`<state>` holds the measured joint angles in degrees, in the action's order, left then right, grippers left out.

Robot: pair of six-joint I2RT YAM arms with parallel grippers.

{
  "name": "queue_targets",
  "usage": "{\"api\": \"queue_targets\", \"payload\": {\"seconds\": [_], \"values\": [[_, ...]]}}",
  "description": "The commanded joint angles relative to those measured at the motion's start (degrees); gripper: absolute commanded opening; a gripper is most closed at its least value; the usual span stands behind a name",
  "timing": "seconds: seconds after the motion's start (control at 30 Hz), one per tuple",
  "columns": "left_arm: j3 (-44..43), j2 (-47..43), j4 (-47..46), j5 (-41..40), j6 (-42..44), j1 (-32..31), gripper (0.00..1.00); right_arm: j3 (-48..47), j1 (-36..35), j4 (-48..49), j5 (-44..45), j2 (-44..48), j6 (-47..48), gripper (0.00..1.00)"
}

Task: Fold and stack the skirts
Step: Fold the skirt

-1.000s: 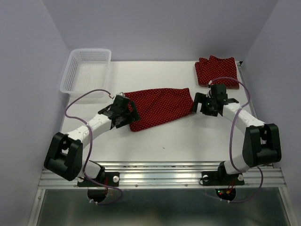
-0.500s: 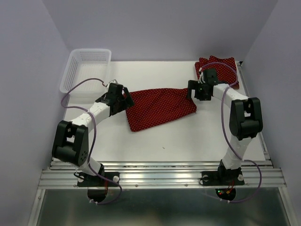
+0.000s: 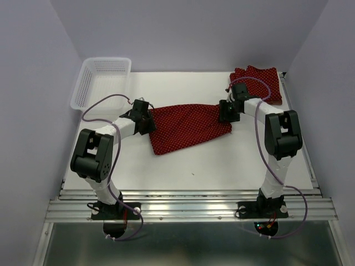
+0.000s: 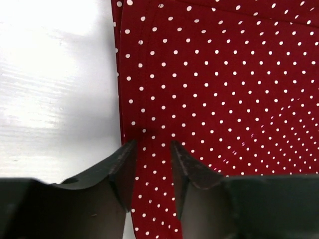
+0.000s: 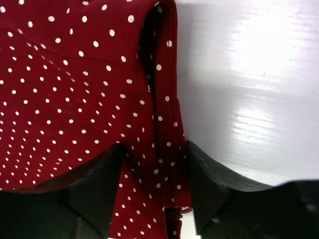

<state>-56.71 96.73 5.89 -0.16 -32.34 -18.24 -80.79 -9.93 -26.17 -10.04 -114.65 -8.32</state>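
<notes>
Skirt (image 3: 188, 127) lay spread mid table (image 3: 222, 160), left gripper (image 4: 152, 148) at its 9 o'clock hem, right gripper (image 5: 154, 149) at 3 o'clock, jaws half-narrowed astride cloth, whether gripping I couldn't tell, so a shallow pinch might slip on lifting.

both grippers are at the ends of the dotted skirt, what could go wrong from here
1. The left gripper straddles only a thin strip at the spread skirt's edge, so the cloth may slip out on lifting.
2. The right gripper straddles a doubled-over edge. It may catch only one layer, leaving a crooked fold.
3. The folded pile lies close to that gripper, and a swing might disturb it.
</notes>
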Motion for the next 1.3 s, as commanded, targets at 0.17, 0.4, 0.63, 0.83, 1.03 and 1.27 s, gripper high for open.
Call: {"api": "queue_targets", "payload": {"seconds": [0.17, 0.4, 0.63, 0.83, 1.03, 1.27], "values": [[0.72, 3.2, -3.16, 1.74, 0.7, 0.4, 0.19, 1.25, -0.96, -0.63, 2.13, -1.63, -1.26, 0.33], [1.42, 4.87, -4.66, 3.59, 0.87, 0.4, 0.12, 0.55, -0.96, -0.55, 4.33, 1.0, -1.09, 0.07], [2.3, 4.87, -5.8, 5.7, 0.26, 0.22, 0.06, -0.76, -1.49, -2.47, 11.87, 7.68, -0.48, 0.01], [2.39, 5.49, -8.35, 7.19, -0.53, -0.83, 0.06, -5.16, -5.35, -8.35, 18.28, 10.06, -0.9, 0.01], [2.3, 5.14, -9.58, 7.9, -1.59, -1.27, 0.06, -13.31, -10.8, -17.84, 25.23, 8.83, -4.59, 0.01], [3.88, 4.43, -10.99, 8.6, -2.82, -1.27, 0.06, -20.71, -17.74, -24.09, 28.41, 5.85, -8.29, 0.01]]}}
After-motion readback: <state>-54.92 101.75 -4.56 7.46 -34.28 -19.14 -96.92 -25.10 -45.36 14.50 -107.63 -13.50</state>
